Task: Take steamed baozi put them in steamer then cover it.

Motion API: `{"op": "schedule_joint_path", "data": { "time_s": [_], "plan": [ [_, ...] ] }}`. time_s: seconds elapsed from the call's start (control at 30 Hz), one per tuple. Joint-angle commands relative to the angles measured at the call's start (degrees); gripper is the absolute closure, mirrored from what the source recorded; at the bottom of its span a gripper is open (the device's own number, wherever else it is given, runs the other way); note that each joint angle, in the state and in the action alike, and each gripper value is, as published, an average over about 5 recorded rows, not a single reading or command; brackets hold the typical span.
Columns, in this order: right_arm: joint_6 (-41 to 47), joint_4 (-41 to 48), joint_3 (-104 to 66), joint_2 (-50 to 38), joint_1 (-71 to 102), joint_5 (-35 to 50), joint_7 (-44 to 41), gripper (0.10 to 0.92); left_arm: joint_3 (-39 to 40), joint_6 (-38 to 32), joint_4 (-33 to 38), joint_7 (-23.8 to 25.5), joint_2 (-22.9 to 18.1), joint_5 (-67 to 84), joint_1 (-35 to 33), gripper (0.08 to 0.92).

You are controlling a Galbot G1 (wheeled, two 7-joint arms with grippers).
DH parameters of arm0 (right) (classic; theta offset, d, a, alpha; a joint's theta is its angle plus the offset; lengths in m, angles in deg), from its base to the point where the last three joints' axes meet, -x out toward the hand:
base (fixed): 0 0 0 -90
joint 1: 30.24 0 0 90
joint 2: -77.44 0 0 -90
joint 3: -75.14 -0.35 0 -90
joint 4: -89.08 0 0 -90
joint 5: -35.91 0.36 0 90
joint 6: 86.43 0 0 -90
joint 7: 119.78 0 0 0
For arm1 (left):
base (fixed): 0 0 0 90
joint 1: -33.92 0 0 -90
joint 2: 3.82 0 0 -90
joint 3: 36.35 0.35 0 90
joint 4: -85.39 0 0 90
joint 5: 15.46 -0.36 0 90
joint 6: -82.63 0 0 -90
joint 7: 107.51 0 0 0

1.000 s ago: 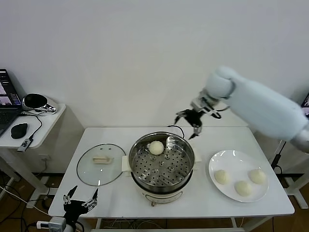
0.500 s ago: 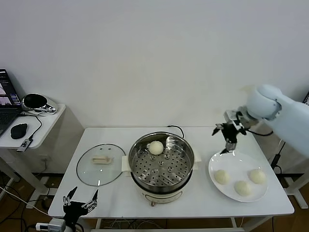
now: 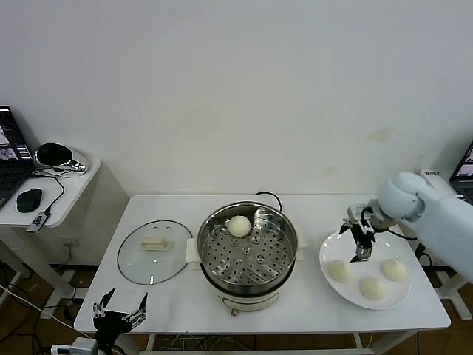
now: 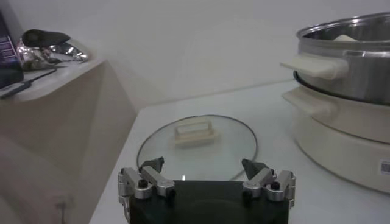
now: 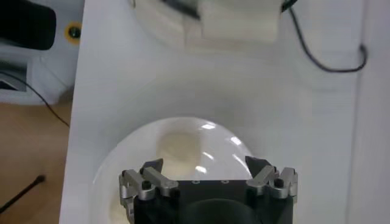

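The steel steamer [image 3: 247,251] stands mid-table with one baozi [image 3: 239,225] on its perforated tray at the back. Three more baozi [image 3: 339,271] [image 3: 372,288] [image 3: 394,269] lie on the white plate [image 3: 405,290] at the right. My right gripper [image 3: 360,240] is open and empty, low over the plate's rear left, just behind the leftmost baozi. In the right wrist view that baozi [image 5: 178,148] lies on the plate [image 5: 225,152] ahead of the open right gripper [image 5: 207,167]. My left gripper [image 3: 118,314] is open and empty, parked above the table's front left edge.
The glass lid [image 3: 155,251] with a cream handle lies flat on the table left of the steamer. It also shows in the left wrist view [image 4: 197,143], with the steamer [image 4: 347,61] beside it. A side table with a laptop and mouse [image 3: 29,198] stands far left.
My right gripper has swung from above the steamer's rear rim to the right and down over the plate, open and empty. The left arm has barely moved.
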Motion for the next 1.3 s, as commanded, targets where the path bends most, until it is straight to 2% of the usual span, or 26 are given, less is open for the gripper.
{"op": "schedule_joint_path", "data": {
  "time_s": [0.03,0.87,1.3],
  "plan": [
    [-0.58,2.02,-3.48,1.21,5.72,-4.14,0.7,0.203,-0.02,0.06,0.02,0.05,-0.01,-0.13,-0.16,0.177],
    [-0.88,7.61,-5.01,6.36,10.44,-5.01,5.58,0.203,0.14,0.13,-1.86,0.23,-0.07,-0.92,0.49,0.177],
    [-1.35,9.65,-5.8,7.81,11.25,-6.42,5.28,0.203,0.11,0.19,-2.48,0.29,0.11,-0.86,0.98,0.177]
  ]
}}
